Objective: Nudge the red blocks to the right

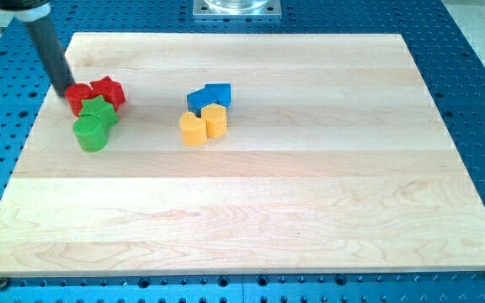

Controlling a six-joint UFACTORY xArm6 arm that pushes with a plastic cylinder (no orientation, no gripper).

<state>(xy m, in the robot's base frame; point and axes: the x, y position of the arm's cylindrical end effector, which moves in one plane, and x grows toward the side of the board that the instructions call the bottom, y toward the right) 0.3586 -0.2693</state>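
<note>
Two red blocks sit at the board's upper left: a round red block (77, 97) and a star-shaped red block (109, 90) to its right, touching. My tip (64, 90) is at the left edge of the round red block, touching it or nearly so. The rod rises toward the view's top left. A green star block (98, 110) lies just below the red ones, touching them, and a green round block (90, 133) sits below that.
Two blue blocks (210, 96) and two yellow blocks (203, 124) cluster in the upper middle of the wooden board (310, 210). A blue perforated table surrounds the board. A metal mount (237, 7) stands at the top.
</note>
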